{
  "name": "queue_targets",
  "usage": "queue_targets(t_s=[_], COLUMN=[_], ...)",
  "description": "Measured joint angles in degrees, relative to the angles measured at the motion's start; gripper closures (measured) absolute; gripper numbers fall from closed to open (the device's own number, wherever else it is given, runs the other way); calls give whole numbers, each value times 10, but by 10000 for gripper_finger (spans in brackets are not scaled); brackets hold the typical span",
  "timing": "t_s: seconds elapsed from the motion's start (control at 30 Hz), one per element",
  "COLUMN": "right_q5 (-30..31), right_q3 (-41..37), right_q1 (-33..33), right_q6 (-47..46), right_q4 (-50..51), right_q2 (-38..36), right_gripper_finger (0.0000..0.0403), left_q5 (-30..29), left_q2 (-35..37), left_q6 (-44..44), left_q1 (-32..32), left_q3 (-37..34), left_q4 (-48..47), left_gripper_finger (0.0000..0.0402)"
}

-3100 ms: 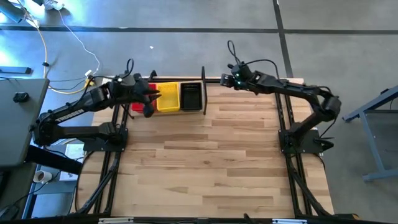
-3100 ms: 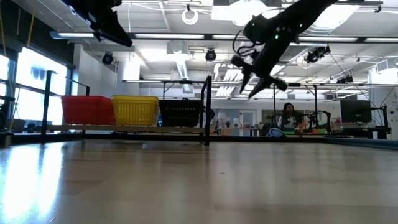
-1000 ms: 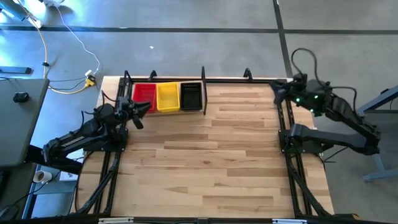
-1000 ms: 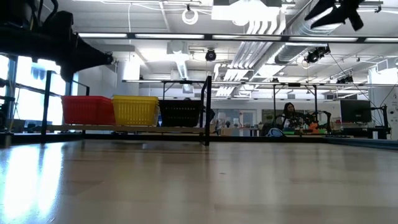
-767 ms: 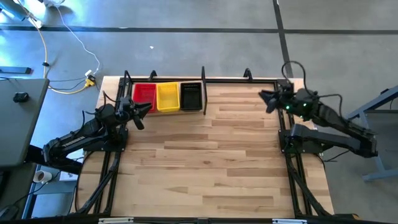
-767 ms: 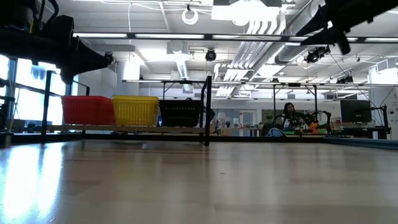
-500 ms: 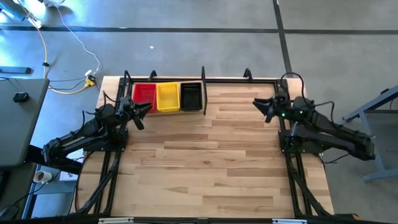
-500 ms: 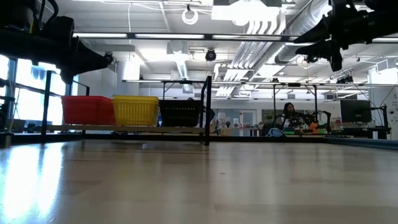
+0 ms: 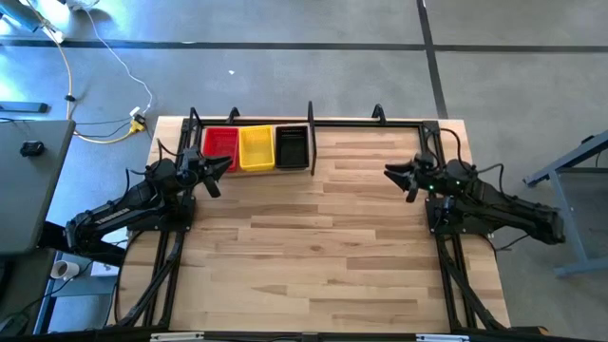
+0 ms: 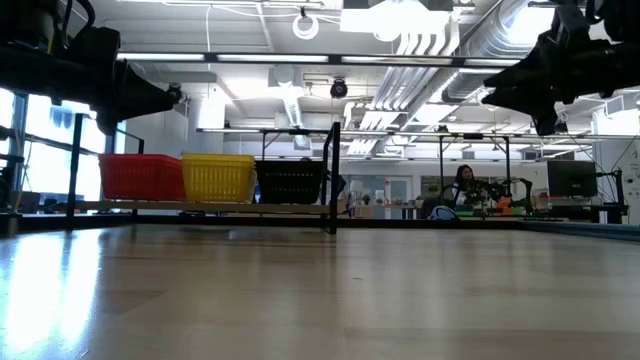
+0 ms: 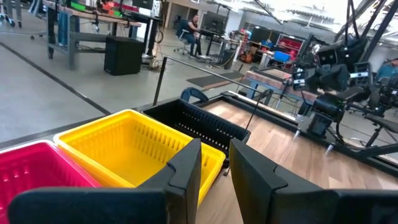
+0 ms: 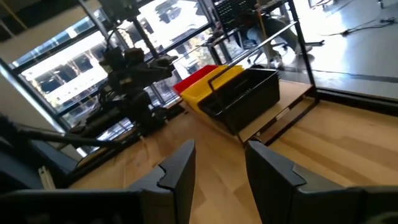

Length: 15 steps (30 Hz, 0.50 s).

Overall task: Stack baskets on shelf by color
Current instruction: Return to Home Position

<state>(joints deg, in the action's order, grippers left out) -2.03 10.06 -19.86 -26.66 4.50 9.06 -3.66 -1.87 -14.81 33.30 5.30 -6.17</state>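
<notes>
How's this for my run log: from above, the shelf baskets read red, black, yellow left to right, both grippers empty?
Wrong order: the high view shows red baskets, yellow baskets, then black baskets left to right. The left gripper and right gripper are indeed empty.

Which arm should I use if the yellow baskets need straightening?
Left. The left gripper hangs beside the yellow baskets; the right gripper is across the table, past the shelf divider.
</notes>
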Motion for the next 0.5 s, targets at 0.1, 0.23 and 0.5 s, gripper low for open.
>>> queue_targets(t_s=[0.1, 0.23, 0.5], right_q5=[1, 1, 3], right_q3=[-15, -40, -73], right_q1=[12, 27, 39], right_q6=[2, 2, 12], right_q4=[1, 4, 4], right_q2=[-15, -29, -41], right_gripper_finger=[277, 277, 277], left_q5=[0, 0, 0], left_q2=[0, 0, 0], left_q6=[0, 0, 0], left_q1=[0, 0, 0], left_q3=[0, 0, 0], left_q4=[0, 0, 0], left_gripper_finger=[328, 328, 328])
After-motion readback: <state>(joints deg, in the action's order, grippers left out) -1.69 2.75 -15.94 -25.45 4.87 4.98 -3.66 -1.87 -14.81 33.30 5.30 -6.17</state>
